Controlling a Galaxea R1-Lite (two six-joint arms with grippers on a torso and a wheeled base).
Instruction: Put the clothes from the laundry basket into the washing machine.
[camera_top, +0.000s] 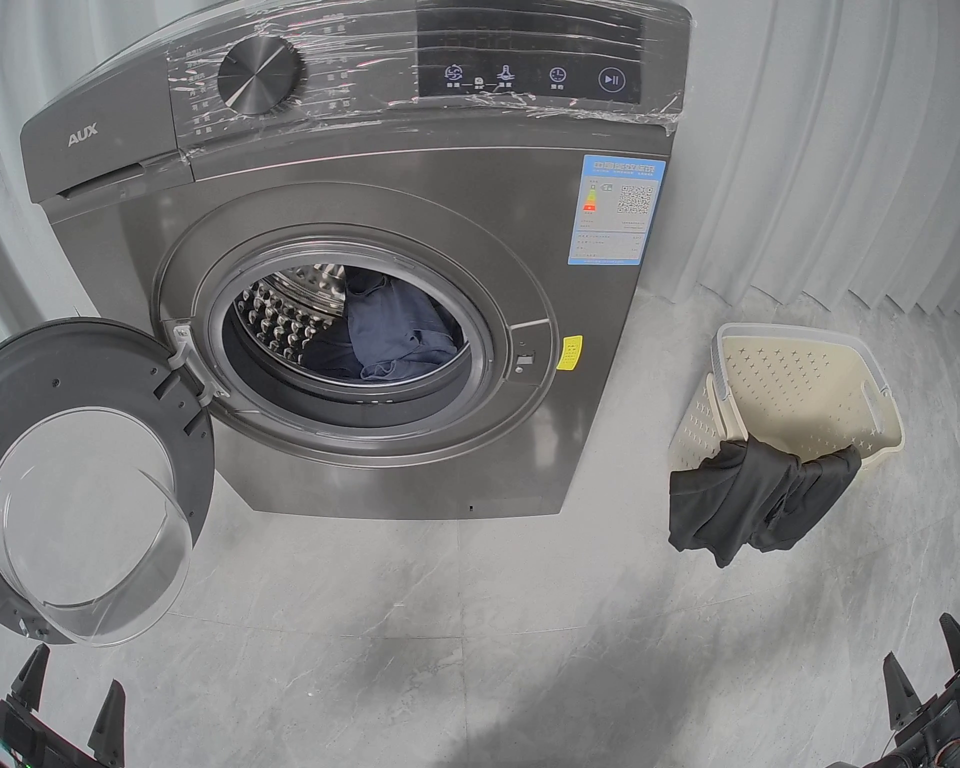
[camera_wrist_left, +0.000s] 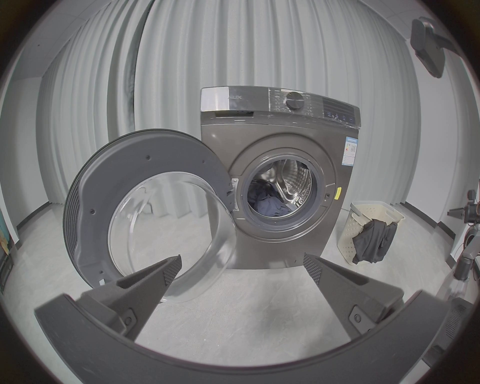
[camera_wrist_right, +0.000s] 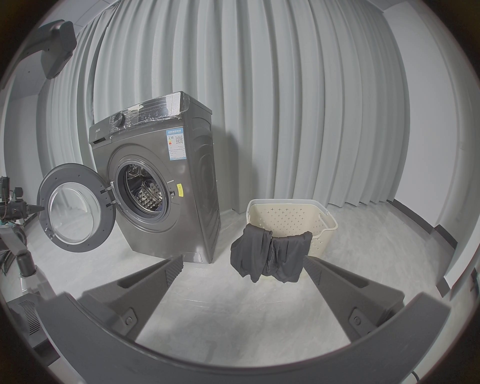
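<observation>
A grey front-loading washing machine stands ahead with its round door swung open to the left. Blue clothes lie inside the drum. To the right a cream laundry basket sits on the floor, and a dark garment hangs over its front rim. My left gripper is low at the front left, open and empty. My right gripper is low at the front right, open and empty. The right wrist view shows the dark garment on the basket, well beyond the right gripper.
Pale curtains hang behind the machine and basket. Bare grey floor lies between my grippers and the machine. The open door juts out on the left side.
</observation>
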